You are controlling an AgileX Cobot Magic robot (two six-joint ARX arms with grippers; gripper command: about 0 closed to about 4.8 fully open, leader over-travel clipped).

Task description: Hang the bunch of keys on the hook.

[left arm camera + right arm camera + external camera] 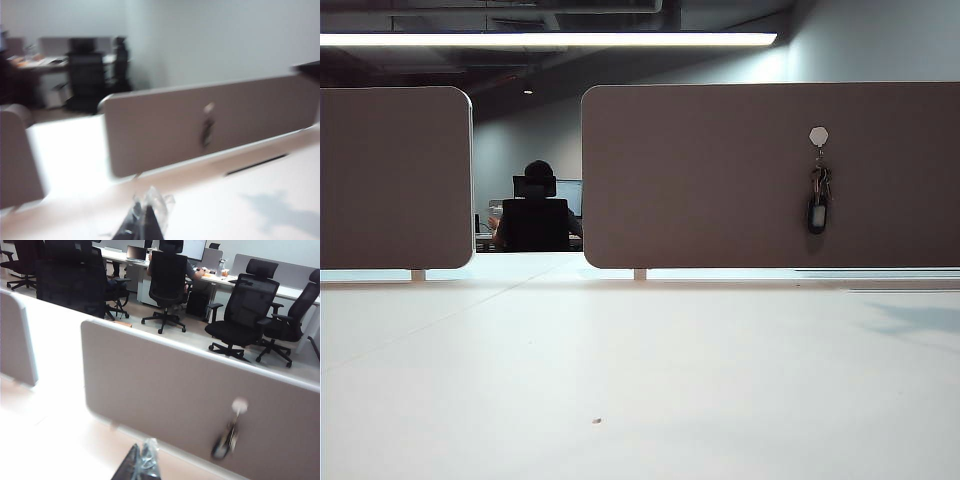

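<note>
The bunch of keys [818,205] hangs from the small white hook [819,135] on the right-hand grey partition, black fob lowest. Neither arm shows in the exterior view. In the blurred left wrist view the hook [209,107] and the keys [206,134] hang on the panel well beyond my left gripper [145,216], whose jaws are shut with nothing between them. From the right wrist, the hook [240,404] and the keys [225,442] are likewise apart from my right gripper [145,460], which is shut and empty over the white table.
Two grey partition panels [395,180] [720,180] stand along the table's far edge with a gap between them. Behind them a person sits in a black office chair [535,222]. More black chairs [245,315] and desks fill the room beyond.
</note>
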